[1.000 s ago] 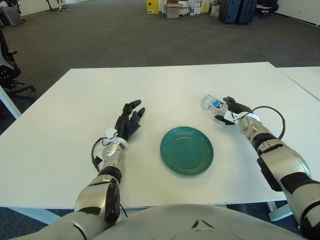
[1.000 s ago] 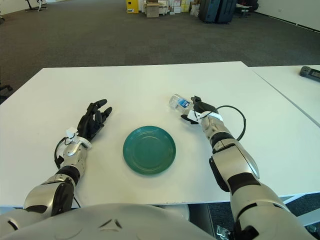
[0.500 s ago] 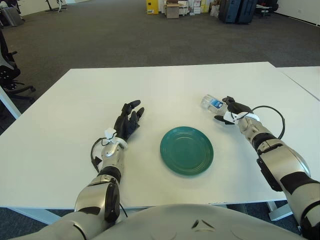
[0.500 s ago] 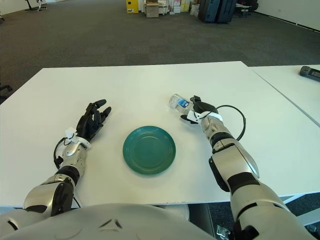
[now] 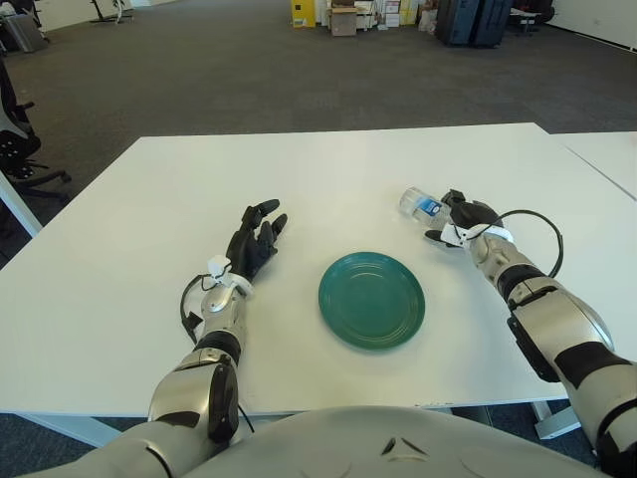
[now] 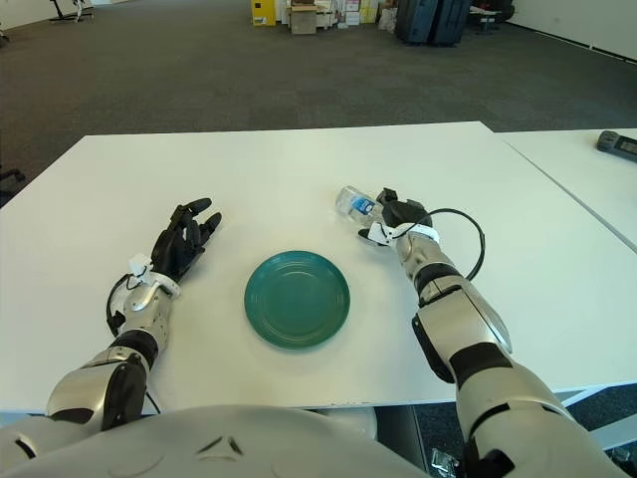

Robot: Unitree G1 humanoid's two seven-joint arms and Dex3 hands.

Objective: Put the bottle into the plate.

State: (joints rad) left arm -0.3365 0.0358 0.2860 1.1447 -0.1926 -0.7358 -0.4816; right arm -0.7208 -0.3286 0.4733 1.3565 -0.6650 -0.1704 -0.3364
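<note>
While bottle (image 5: 420,204) lies on its side on white table (image 5: 328,169), right of centre | right hand (image 5: 458,219) fingers curled round it | green plate (image 5: 371,298) lower centre, apart | left hand (image 5: 254,242) fingers spread, left of plate

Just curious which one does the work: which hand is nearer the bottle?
Right. The right hand is at the bottle; the left hand shows beyond the plate, on its left.

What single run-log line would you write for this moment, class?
right hand: curled around lying bottle, still on table | left hand: open, left of plate | plate: empty
</note>
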